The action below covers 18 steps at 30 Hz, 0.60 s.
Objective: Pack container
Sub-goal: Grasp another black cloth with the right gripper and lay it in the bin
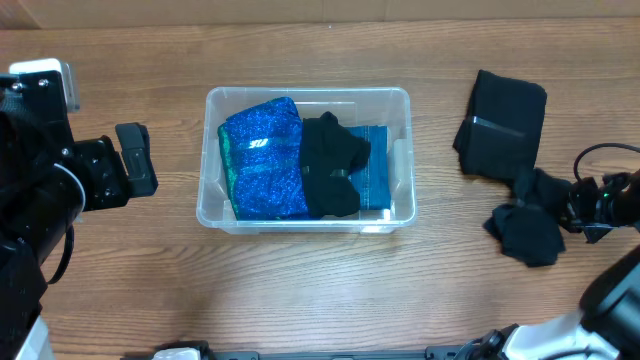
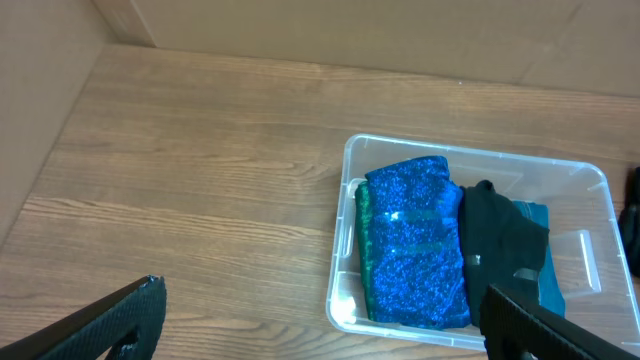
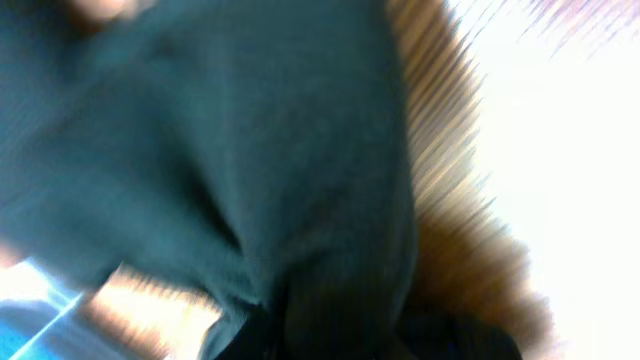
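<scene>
Overhead: the container sits centred on the table, holding blue glitter cloth and black cloth. The left hand is at 9 o'clock. The right hand is at 3 o'clock, on a crumpled black garment.

Left wrist: the left hand is spread wide and empty, with the container at 4 o'clock.

Right wrist: blurred dark fabric fills the view, and the right hand's grip cannot be told.

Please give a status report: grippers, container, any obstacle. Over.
Left gripper open, beside container. Right gripper at crumpled black cloth, grip unclear. Container opening unobstructed.
</scene>
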Motion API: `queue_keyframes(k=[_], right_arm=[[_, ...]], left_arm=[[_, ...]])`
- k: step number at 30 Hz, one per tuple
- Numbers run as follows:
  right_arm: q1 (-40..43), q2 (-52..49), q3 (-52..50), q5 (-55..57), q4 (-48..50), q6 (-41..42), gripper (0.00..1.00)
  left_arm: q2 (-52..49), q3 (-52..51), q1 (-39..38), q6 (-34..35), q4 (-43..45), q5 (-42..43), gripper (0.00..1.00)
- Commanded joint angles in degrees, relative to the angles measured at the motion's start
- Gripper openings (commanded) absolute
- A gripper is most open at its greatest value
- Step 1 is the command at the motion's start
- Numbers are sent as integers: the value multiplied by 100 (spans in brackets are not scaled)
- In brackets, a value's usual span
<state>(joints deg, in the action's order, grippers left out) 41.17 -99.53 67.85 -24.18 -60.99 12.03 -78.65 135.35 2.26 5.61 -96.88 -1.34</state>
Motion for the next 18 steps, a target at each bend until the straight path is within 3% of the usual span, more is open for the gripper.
queue_keyframes(k=[1, 3, 5, 8, 13, 17, 18], right_arm=[[-586, 2000, 63, -1174, -577, -9, 4], [-1279, 3095, 63, -1641, -638, 238, 4], [-2227, 3875, 63, -1773, -103, 1178, 4], [-3541, 4153, 63, -1766, 986, 2253, 4], [-5753, 3045, 63, -282, 2385, 3292, 6], [-6210, 1620, 63, 1117, 2448, 3338, 13], [-6190, 1143, 63, 1244, 2511, 3097, 50]], left_arm=[[-11, -15, 7, -92, 9, -37, 100], [-11, -13, 7, -92, 11, -37, 100], [-11, -15, 7, -92, 11, -37, 100], [-11, -15, 7, -92, 11, -37, 100], [-11, -15, 7, -92, 11, -37, 100], [-11, -15, 7, -92, 11, -37, 100], [-11, -15, 7, -92, 11, -37, 100]])
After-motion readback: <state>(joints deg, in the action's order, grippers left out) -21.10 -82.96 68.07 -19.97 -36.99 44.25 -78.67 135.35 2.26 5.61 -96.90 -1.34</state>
